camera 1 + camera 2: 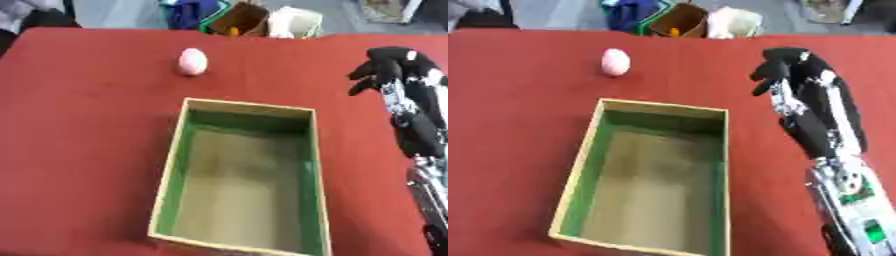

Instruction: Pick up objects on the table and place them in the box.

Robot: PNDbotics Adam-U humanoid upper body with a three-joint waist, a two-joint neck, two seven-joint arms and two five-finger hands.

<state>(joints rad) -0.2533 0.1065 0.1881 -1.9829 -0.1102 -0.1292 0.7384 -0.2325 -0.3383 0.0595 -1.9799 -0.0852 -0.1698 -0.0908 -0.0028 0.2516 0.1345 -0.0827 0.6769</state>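
Table: we see a red cloth (pixel 87 150) covering the whole work surface, smooth and bare apart from two things; its far edge runs across the top of both views, slightly askew.

Box: an open box (pixel 179 150) with pale rim and green inner walls lies on the cloth in the near middle, long side running away from us; its dull tan floor shows with nothing in it.

Ball: we make out a pale pink ball (pixel 192 61) on the cloth beyond the box's far left corner, well apart from the rim and near the table's far edge.

Right hand: our right hand (pixel 794 70) comes in from the right side, over the cloth to the right of the box's far end. Its black fingers bend downward at the tips and hold nothing; it touches neither box nor ball.

Right arm: the black forearm (pixel 824 125) runs back toward the lower right, ending in a silver section (pixel 855 200) with a small green patch.

Left hand: we do not see it in either view.

Room: past the far edge we see a grey floor, a dark blue heap (pixel 627 15), a brown bin (pixel 682 19) with something orange inside and a whitish bag (pixel 732 22) beside it. Dark and pale shapes sit at the top left corner, too blurred for us to tell.
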